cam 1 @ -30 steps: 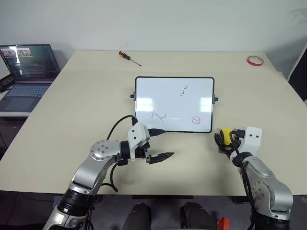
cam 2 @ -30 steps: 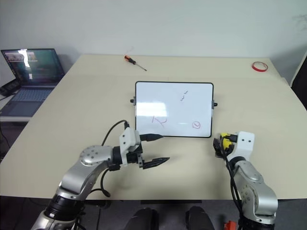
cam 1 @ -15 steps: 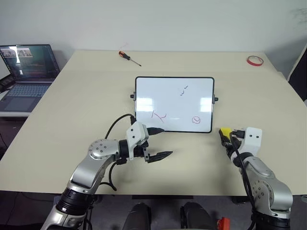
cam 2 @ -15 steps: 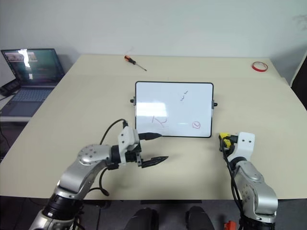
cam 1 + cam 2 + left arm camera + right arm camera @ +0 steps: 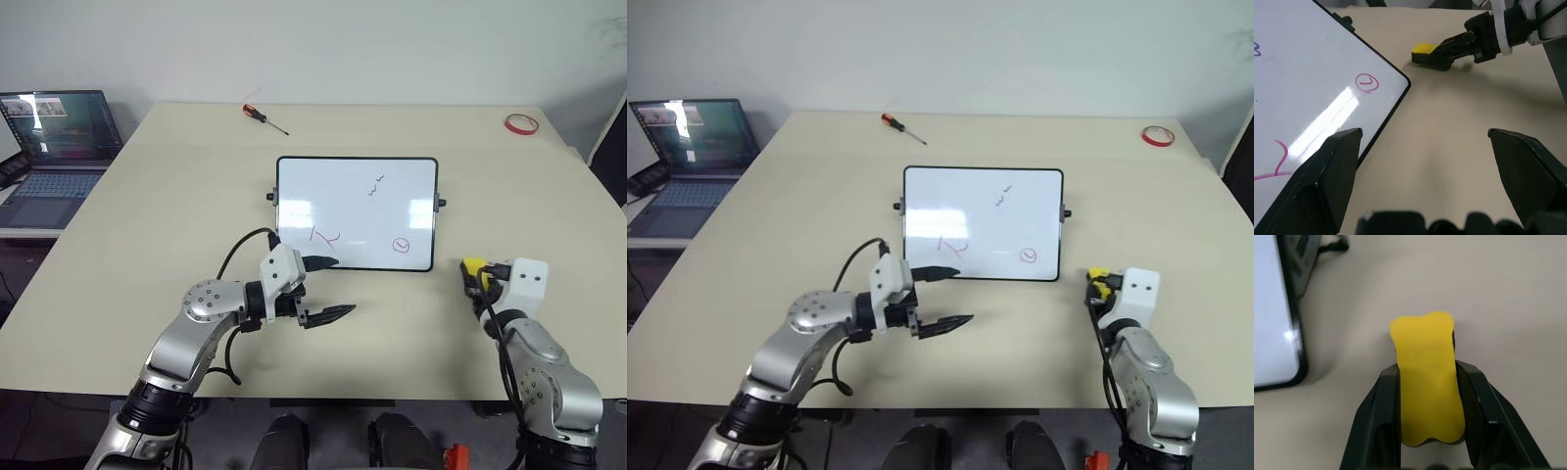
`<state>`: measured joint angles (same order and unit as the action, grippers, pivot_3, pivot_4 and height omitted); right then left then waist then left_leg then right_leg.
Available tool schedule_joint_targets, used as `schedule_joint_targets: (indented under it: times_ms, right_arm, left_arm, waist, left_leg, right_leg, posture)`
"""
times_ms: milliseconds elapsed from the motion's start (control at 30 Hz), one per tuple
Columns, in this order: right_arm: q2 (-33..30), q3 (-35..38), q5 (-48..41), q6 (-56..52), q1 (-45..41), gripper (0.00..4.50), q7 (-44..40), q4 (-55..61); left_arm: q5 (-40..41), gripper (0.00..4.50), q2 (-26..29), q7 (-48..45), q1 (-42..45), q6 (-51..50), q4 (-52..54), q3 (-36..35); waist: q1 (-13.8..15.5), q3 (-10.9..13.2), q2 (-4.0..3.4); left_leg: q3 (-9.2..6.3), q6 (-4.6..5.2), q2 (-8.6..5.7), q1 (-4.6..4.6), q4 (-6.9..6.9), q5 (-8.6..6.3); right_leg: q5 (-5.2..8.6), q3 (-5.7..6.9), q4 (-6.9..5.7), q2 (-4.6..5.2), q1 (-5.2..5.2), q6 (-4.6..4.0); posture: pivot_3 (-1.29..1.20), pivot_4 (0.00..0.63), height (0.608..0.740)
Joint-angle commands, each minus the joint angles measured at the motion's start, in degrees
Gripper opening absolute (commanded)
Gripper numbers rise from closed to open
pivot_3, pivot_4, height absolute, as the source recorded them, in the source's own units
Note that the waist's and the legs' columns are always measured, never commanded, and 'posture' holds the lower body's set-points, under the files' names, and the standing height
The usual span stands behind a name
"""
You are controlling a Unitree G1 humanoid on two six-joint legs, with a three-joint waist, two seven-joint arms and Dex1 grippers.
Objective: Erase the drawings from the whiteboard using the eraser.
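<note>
The whiteboard (image 5: pixel 355 211) stands propped up in the middle of the table. On it are the drawings: a dark squiggle (image 5: pixel 375 186), a red angular scribble (image 5: pixel 324 236) and a small red circled mark (image 5: pixel 400 245). My right gripper (image 5: pixel 1427 369) is shut on the yellow eraser (image 5: pixel 1427 382), gripping its long sides. It holds the eraser (image 5: pixel 473 265) over the table, just right of the board's near right corner. My left gripper (image 5: pixel 328 289) is open and empty. It points to the right, in front of the board's near edge, close to the red scribble.
An open laptop (image 5: pixel 54 147) stands off the table's left side. A red-handled screwdriver (image 5: pixel 265 115) lies at the far edge, and a red tape ring (image 5: pixel 520 123) sits at the far right corner. Bare tabletop (image 5: pixel 411 313) lies between the two grippers.
My right gripper has shifted a little to the right, taking the eraser with it. The left gripper has stayed about where it was.
</note>
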<state>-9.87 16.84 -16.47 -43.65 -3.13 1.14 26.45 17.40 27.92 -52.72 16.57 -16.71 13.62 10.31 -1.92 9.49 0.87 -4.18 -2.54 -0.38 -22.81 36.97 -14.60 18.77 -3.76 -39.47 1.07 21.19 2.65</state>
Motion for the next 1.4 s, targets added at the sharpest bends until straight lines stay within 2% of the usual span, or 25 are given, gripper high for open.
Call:
schedule_joint_targets:
  times_ms: [33,300,633,1000,1400]
  right_arm:
    - [-2.25,-1.57,2.6,5.12,-1.79,1.21,-1.12,0.72]
    - [-2.33,-5.83,5.51,11.8,-6.8,1.21,-2.1,-3.19]
    - [-0.65,-9.0,7.67,21.91,-16.57,1.21,-3.03,-9.07]
    - [2.44,-12.6,8.23,30.15,-29.59,1.21,-6.61,-25.01]
    - [3.65,-15.22,9.59,28.26,-34.76,1.21,-8.77,-33.49]
  left_arm:
    - [-3.14,4.5,-1.31,4.89,1.48,2.38,-0.51,-1.27]
    - [-5.08,4.5,-5.25,11.62,1.5,2.61,-2.77,-1.64]
    - [-7.95,4.5,-6.55,17.26,1.48,2.38,-3.97,-2.49]
    - [-8.38,4.5,-6.57,19.01,2.19,2.25,-4.1,-3.47]
    - [-8.83,4.5,-6.12,20.16,1.5,1.52,-2.59,-4.76]
  waist:
    - [-0.02,0.0,0.0]
    - [-0.16,0.0,0.0]
    - [-0.14,0.0,0.0]
    - [-0.17,0.0,0.0]
    - [-0.18,0.0,-0.01]
  left_leg:
    - [0.0,0.0,0.0,0.0,0.0,0.0]
    - [0.02,0.0,-0.01,-0.01,0.01,0.0]
    - [0.03,0.0,-0.01,0.01,0.01,0.0]
    - [0.07,0.0,0.01,-0.01,0.01,0.0]
    - [0.07,-0.01,0.03,-0.03,0.01,0.0]
  right_leg:
    - [0.0,0.01,0.0,0.0,0.0,0.0]
    - [0.0,0.01,0.0,-0.01,0.01,0.0]
    - [0.0,0.05,-0.03,-0.01,0.02,0.0]
    - [-0.01,0.1,-0.1,0.0,0.11,0.0]
    - [-0.01,0.1,-0.12,0.06,0.15,-0.01]
  posture:
    - [0.0,0.15,0.74]
    - [0.0,0.15,0.74]
    - [0.0,0.15,0.74]
    - [0.0,0.15,0.74]
    - [0.0,0.15,0.74]
